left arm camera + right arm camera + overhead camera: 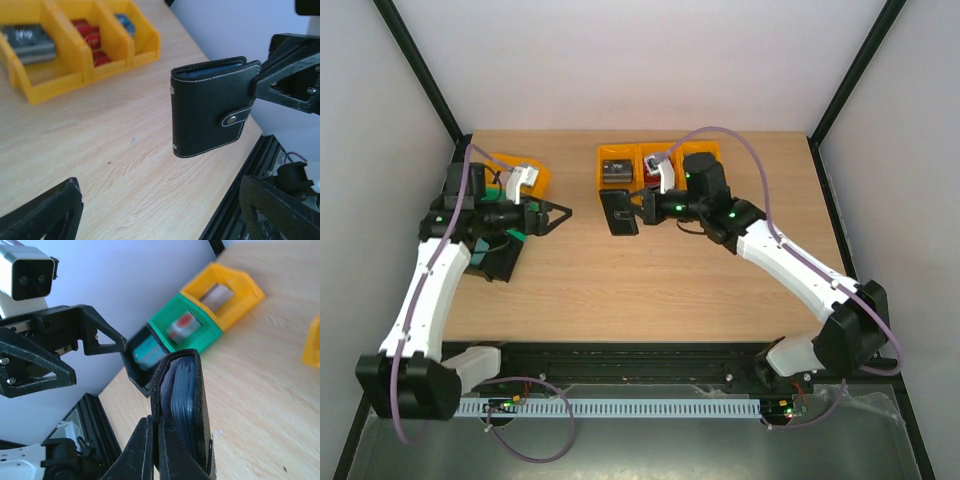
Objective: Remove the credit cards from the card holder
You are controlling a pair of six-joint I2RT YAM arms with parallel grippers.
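The right fingers (145, 452) clamp the card holder (210, 107) off the counter (100, 150) (tab (232, 119) snapped), presenting it to the left fingers (47, 212), spread apart.

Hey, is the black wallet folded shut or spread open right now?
Folded shut. The card holder, gripped by the right claw, has its snap tab fastened across the closed edge.
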